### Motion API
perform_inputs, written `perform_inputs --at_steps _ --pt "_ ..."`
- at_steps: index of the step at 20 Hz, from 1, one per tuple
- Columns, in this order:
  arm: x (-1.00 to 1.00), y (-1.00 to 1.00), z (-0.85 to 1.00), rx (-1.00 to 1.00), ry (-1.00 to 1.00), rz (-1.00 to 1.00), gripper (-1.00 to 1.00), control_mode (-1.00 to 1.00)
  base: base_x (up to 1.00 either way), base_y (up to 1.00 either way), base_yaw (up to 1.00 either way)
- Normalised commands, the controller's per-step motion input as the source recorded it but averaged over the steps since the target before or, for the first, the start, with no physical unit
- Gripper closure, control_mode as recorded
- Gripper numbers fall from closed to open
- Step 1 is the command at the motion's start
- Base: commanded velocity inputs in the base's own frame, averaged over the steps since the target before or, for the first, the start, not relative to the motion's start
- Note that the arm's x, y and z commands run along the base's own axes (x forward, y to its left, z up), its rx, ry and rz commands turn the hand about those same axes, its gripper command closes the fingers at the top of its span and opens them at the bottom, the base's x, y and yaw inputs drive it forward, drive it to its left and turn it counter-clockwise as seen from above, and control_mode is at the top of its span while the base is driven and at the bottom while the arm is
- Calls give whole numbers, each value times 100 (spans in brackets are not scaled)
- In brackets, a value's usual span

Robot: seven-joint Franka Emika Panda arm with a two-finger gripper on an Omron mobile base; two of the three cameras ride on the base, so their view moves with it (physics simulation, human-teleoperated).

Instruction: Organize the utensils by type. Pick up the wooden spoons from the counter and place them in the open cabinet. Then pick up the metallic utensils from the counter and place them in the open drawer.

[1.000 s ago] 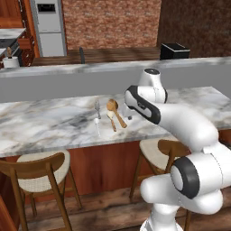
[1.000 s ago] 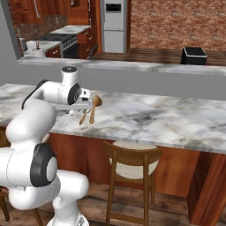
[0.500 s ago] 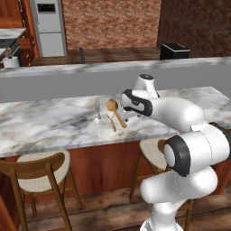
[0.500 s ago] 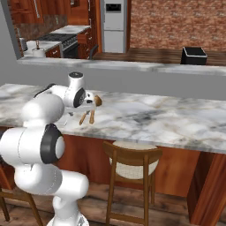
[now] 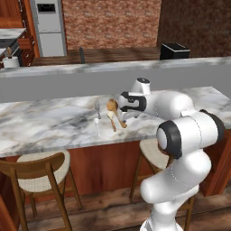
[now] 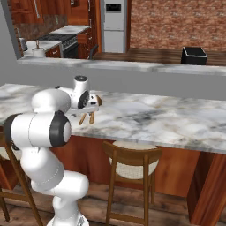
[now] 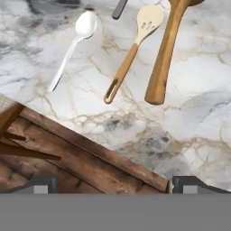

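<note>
- Left base view: we see the gripper [image 5: 122,104] hanging low over the marble counter [image 5: 49,124], just beside the large wooden spoon [image 5: 114,110], whose round bowl lies toward the grey ledge [image 5: 67,83] at the back. A paler, smaller wooden spoon [image 5: 111,120] lies just to its left, and further left lie the fork [image 5: 97,108] and the pale metal spoon [image 5: 96,127], one after the other. A wooden stool [image 5: 38,173] stands below the counter's edge.
- Right base view: we see the gripper [image 6: 91,106] over the counter [image 6: 154,119] with the spoons' handles [image 6: 87,118] showing beneath it. A second stool [image 6: 132,163] stands to the right.
- Hand view: we find the two finger tips [image 7: 38,185] spread far apart with nothing between them. All four utensils lie flat on the marble [image 7: 180,117], untouched: the metal spoon [image 7: 72,47], the smaller slotted wooden spoon [image 7: 131,54] and the large wooden spoon's handle [image 7: 166,56] side by side, near but apart. The fork's handle end [image 7: 119,9] shows at the top edge. The counter's marble edge [image 7: 85,153] runs below.
</note>
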Motion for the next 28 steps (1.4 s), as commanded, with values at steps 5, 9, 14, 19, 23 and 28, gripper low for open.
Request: perform_inputs --at_steps 5,9,14,19,23,28 --pt "40 0 -24 0 0 3 -100 -100 0 0 0" --pt "40 0 -24 0 0 2 -100 -100 0 0 0" --pt "35 0 -26 0 0 0 -100 -100 0 0 0" --pt "32 0 -27 0 0 0 -100 -100 0 0 0" --pt "26 0 -24 0 0 0 -100 -100 0 0 0" --pt "24 0 -26 0 0 0 -100 -100 0 0 0"
